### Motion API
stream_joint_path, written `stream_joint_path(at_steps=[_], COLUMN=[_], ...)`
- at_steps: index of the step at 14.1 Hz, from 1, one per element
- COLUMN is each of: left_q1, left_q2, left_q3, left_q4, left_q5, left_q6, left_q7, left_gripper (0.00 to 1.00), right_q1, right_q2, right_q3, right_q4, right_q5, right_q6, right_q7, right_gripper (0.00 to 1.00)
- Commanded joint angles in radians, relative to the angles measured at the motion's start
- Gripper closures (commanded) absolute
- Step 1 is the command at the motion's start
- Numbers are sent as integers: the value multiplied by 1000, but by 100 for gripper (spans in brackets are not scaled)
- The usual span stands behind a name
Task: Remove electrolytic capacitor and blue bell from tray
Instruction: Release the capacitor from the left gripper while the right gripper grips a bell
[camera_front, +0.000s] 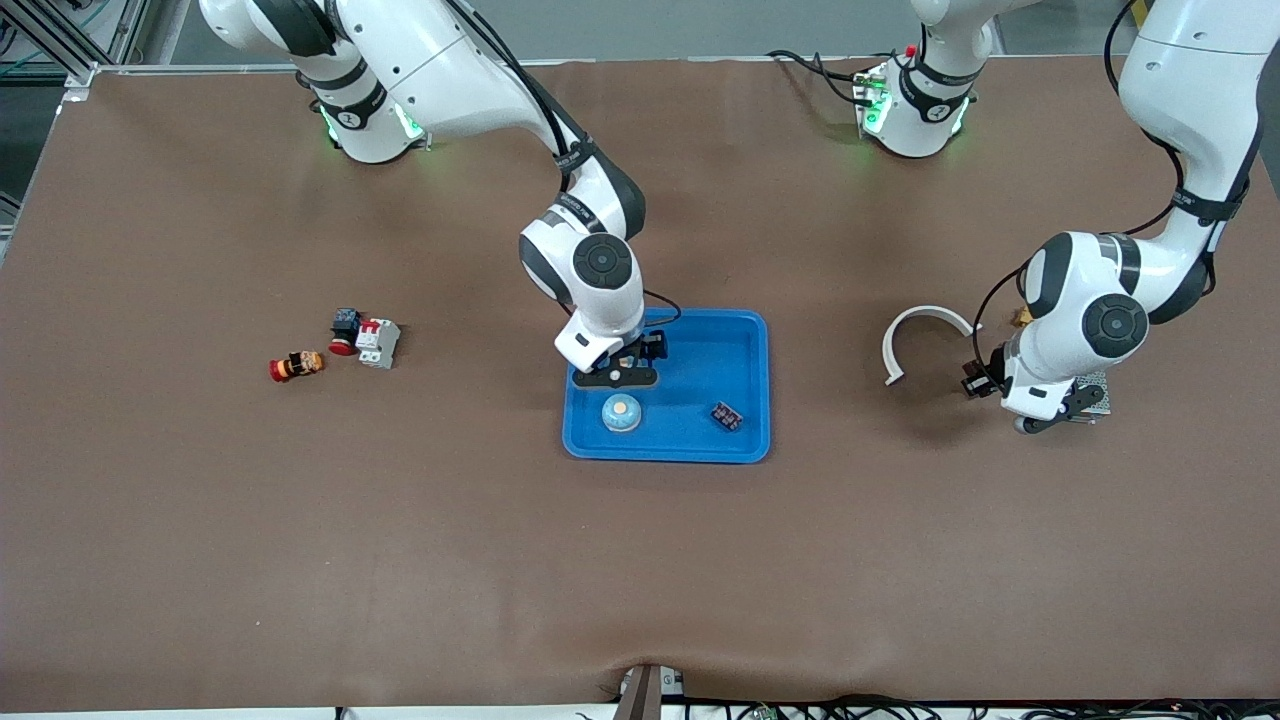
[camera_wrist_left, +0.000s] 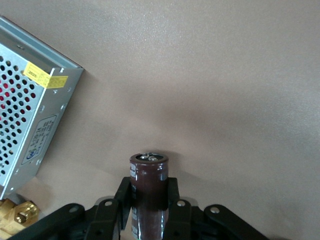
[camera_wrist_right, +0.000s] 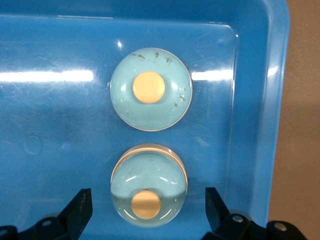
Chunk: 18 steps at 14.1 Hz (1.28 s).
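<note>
In the middle of the front view the blue tray (camera_front: 760, 390) lies on the desk (camera_front: 640, 560). My right end effector (camera_wrist_right: 148, 200) hangs low over it, fingers spread wide and empty, straddling a pale-blue bell (camera_wrist_right: 148, 189) that sits squarely between them, with a second like it (camera_front: 621, 412) just beside and higher in that frame. So the right arm is the nearer one for the bell. The left end effector (camera_wrist_left: 149, 200) is clamped on the brown electrolytic capacitor (camera_wrist_left: 149, 180), long axis running out along the fingers, over bare desk by the perforated metal box (camera_wrist_left: 30, 115), well apart from the tray.
</note>
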Motion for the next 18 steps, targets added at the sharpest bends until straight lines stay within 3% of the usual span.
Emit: stream_joint_path(at_steps=[1,4,5,6,7,11,15,17,18], left_q1=[16,19,21,19,18,9,4,-4,-17], left_q2=[6,29,26,23,20,-34,-25,-20,-14], left_q3=[1,1,-1,-1,-4,-22,-116,-149,-162], left_q4=[-13,-5,-4,-2,4,38,250,295,311], left_q5=[24,43,44,44,46,46,33,27,24], left_q6=[28,28,26,25,20,-24,-306,-334,-334], left_q7=[-17,-17,-17,-15,-15,-14,-9,-17,-24], left_gripper=[100,88,73,12,0,0,0,0,0], right_q1=[13,13,13,13,13,13,12,5,4], right_q2=[7,16,18,19,19,29,27,26,24], right_q3=[-10,-10,-10,-10,-10,-10,-10,-9,-9], right_q4=[3,6,6,6,4,4,4,6,6], right_q5=[-32,-32,-32,-32,-32,-32,-32,-31,-30], right_q6=[18,29,29,32,46,52,52,49,46], right_q7=[20,20,20,20,20,20,19,19,20], right_gripper=[0,0,0,0,0,0,0,21,24])
